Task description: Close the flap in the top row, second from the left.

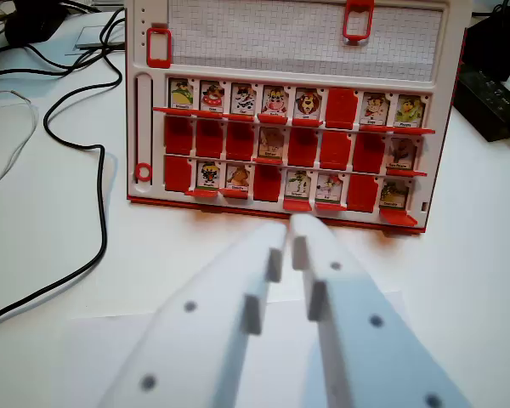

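While the fingers (291,228) sit closed, game board (289,127) with three rows, top row seven flaps up, one down.

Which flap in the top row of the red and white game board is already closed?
The sixth flap from the left: it shows only plain red, while the other seven in that row show cartoon character pictures.

Second flap (211,96) from the wrist view's left in the top row – open, showing a small picture card with a cartoon face and a caption too small to read. Sits between two other open cards in the same row, on the red-and-white game board (289,51). The board lies on the white counter (51,255), tilted up toward the far side – red ledge just below the card.
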### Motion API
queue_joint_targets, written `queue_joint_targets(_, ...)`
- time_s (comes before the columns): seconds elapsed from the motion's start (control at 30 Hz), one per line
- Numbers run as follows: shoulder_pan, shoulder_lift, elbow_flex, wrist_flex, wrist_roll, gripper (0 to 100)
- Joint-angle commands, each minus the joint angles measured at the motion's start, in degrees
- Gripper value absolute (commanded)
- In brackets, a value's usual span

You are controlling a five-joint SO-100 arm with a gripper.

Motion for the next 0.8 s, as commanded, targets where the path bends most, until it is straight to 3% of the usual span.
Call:
queue_joint_targets(0.0,-0.1,-0.3,-2.5,2.2,-0.09,0)
queue_joint_targets(0.77,0.3,-0.3,0.1,1.4,-1.05,0)
